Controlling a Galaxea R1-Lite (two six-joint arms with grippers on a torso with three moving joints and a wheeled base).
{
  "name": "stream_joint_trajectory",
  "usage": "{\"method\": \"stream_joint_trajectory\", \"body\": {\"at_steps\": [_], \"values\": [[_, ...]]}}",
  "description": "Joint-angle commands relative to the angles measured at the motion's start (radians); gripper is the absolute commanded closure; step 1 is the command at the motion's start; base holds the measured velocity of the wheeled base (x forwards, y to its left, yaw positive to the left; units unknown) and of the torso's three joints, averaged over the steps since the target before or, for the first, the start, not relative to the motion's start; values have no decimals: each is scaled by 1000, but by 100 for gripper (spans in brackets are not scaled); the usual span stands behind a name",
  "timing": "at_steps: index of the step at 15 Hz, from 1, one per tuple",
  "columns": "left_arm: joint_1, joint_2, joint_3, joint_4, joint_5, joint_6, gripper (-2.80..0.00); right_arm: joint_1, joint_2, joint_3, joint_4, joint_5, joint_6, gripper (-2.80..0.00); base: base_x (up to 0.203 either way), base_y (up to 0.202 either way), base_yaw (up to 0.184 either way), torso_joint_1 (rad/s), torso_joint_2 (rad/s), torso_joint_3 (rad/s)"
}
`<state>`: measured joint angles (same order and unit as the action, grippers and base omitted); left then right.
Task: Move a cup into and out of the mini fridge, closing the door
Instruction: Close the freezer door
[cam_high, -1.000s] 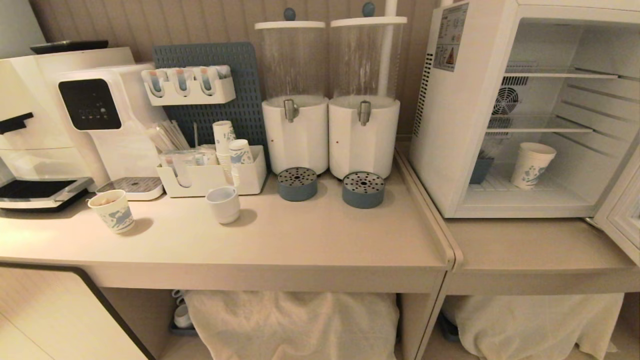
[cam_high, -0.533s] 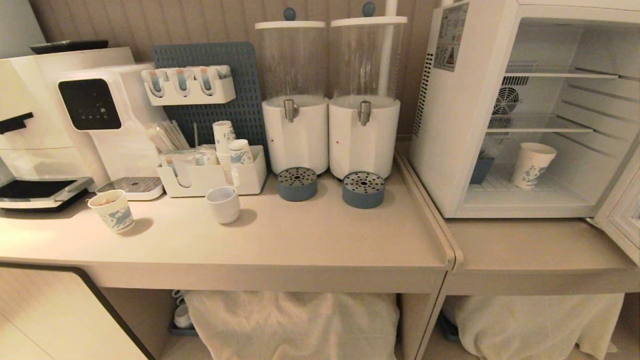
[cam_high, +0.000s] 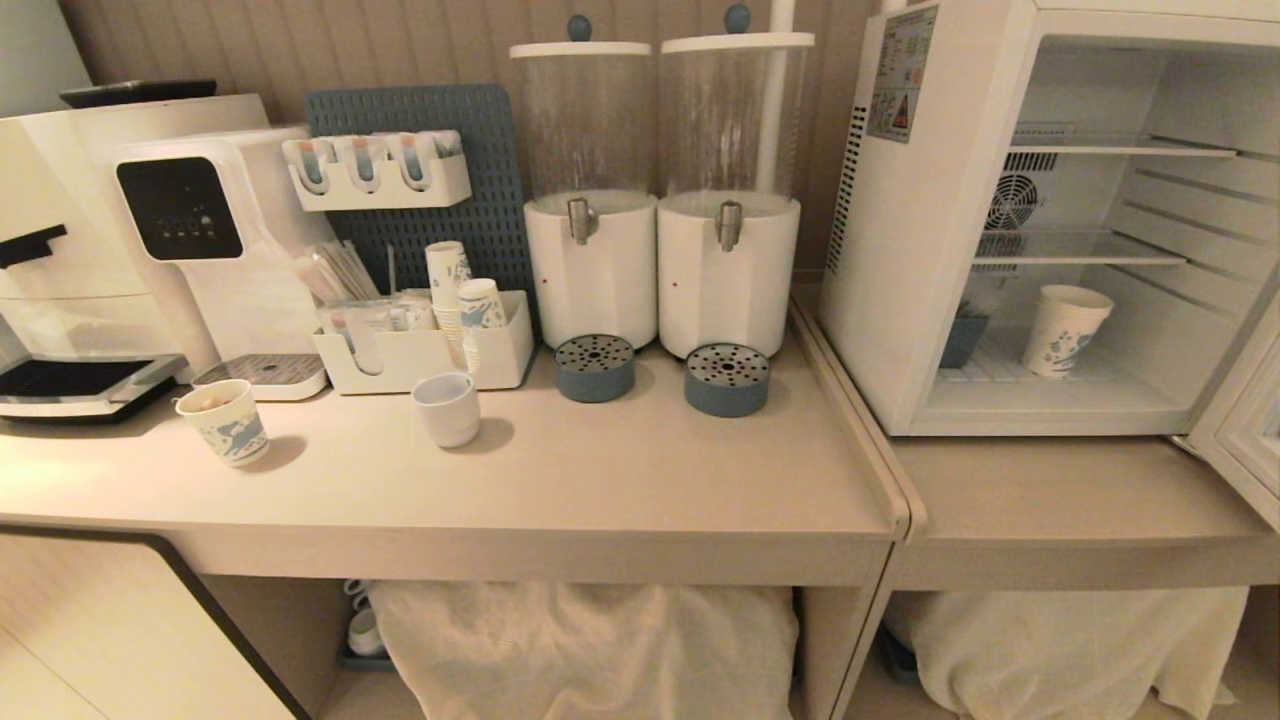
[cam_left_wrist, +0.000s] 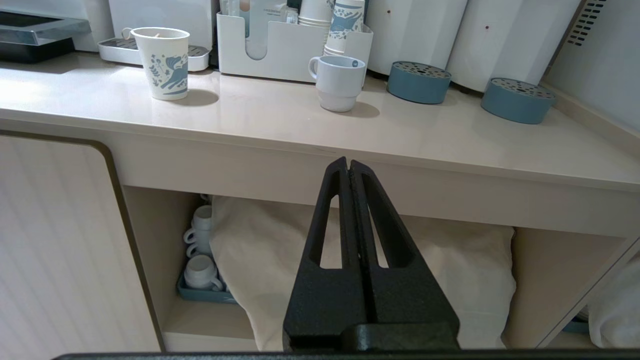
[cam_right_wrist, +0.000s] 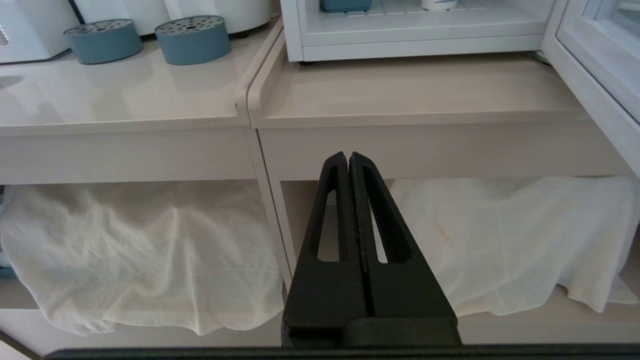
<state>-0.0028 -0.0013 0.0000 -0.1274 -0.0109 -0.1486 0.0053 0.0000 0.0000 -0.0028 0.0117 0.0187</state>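
Head view: the fridge (cam_high: 1040, 215) stands on the right counter (cam_high: 1060, 500) with its door (cam_high: 1245, 420) swung open at the right edge. The cup (cam_high: 1064, 330) stands upright on the fridge's bottom shelf, beside a small blue box (cam_high: 962, 340). On the left counter sit two dispensers (cam_high: 660, 195), a mug (cam_high: 447, 408) and a printed paper cup (cam_high: 224, 421). Neither arm shows here.

Left wrist view: the left pincer (cam_left_wrist: 348, 165) hangs below the counter edge, fingers pressed together, holding nothing, in front of a white cloth (cam_left_wrist: 450, 270).

Right wrist view: the right pincer (cam_right_wrist: 348, 159) is likewise closed and empty, low before the right counter's front, well apart from the fridge above.
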Motion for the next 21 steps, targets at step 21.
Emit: {"method": "stream_joint_trajectory", "body": {"at_steps": [21], "values": [[0,-3,40,-1,0,2,0,1,2,0,0,1,1,0,-66,-5,0,1,0,0]]}}
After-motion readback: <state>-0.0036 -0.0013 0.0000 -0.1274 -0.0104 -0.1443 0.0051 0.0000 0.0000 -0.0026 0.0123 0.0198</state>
